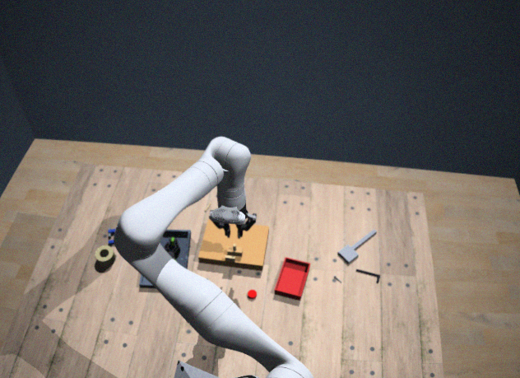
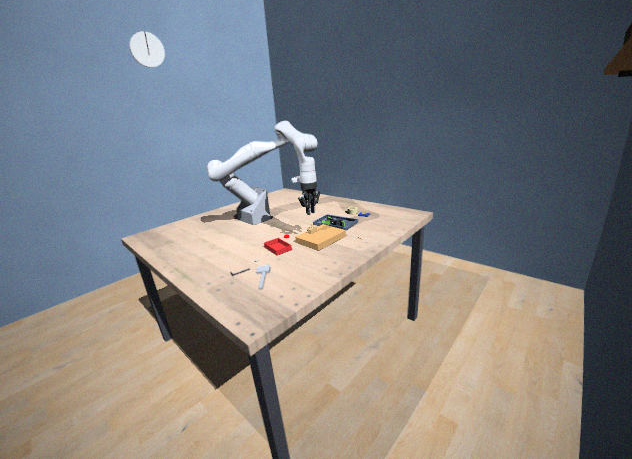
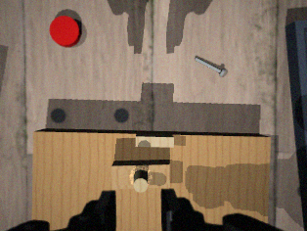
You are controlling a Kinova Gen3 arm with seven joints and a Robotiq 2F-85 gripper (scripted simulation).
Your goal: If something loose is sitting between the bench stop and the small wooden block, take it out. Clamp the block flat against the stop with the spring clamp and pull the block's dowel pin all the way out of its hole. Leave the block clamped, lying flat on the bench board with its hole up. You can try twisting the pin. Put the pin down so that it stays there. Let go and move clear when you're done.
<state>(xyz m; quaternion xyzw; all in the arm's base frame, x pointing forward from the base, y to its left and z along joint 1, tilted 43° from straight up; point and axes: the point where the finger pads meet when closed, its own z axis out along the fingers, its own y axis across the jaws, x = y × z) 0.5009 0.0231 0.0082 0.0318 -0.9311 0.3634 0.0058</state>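
My gripper [image 1: 233,235] [image 2: 310,212] [image 3: 138,207] is partly open and empty, fingers apart above the orange bench board [image 1: 256,240] [image 2: 326,236] [image 3: 73,196]. The small wooden block [image 3: 121,174] [image 1: 238,252] lies on the board, with the pale dowel pin [image 3: 141,185] standing up from it. The bench stop [image 3: 161,141] [image 1: 229,259] is at the board's edge, with a shaded gap between it and the block. I cannot make out anything loose in that gap. The green and black spring clamp [image 1: 172,247] [image 2: 334,221] is in the dark tray [image 1: 146,282], off the block.
A red tray [image 1: 291,278] [image 2: 278,246] and a red disc [image 1: 252,294] [image 3: 65,31] are near the board. A bolt [image 3: 210,66] lies on the table. A mallet [image 1: 348,254] and hex key [image 1: 368,273] lie farther off. A tape roll [image 1: 104,253] is beyond the dark tray.
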